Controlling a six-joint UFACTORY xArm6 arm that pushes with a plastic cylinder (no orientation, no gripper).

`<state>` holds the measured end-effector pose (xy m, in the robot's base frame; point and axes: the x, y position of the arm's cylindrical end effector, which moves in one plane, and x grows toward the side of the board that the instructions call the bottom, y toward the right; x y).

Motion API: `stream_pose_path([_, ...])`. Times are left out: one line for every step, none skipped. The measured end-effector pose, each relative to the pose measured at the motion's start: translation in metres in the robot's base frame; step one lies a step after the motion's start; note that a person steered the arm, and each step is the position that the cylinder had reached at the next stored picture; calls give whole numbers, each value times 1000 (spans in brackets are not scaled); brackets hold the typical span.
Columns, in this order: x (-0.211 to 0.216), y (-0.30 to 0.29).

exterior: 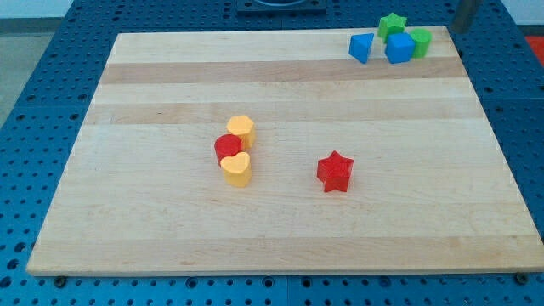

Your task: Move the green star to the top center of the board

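Wooden bench (280, 76): small green plastic star (392, 24) at one o'clock, touching blue cube (399, 48); looks light, rigid, slides easily—push its right side. Gripper only a grey blur at the top edge; tip unseen.

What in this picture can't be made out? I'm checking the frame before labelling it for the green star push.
- My tip: in the camera view only a blurred grey piece shows at the top edge; its end cannot be placed.
- Green star: lower points hidden behind the blue cube.
- Green block: partly covered by that cube; shape unclear.
- Red block: squeezed between two yellow blocks; shape uncertain.
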<state>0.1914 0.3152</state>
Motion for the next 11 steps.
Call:
stream_pose_path([1, -1])
stream_pose_path([0, -39])
stream_pose_path([1, -113])
stream_pose_path([2, -135])
stream_pose_path([2, -135])
stream_pose_path([2, -147])
stream_pose_path([6, -183])
stream_pose_path([15, -219])
stream_pose_path([15, -224])
stream_pose_path([8, -226])
stream_pose_path([4, -245])
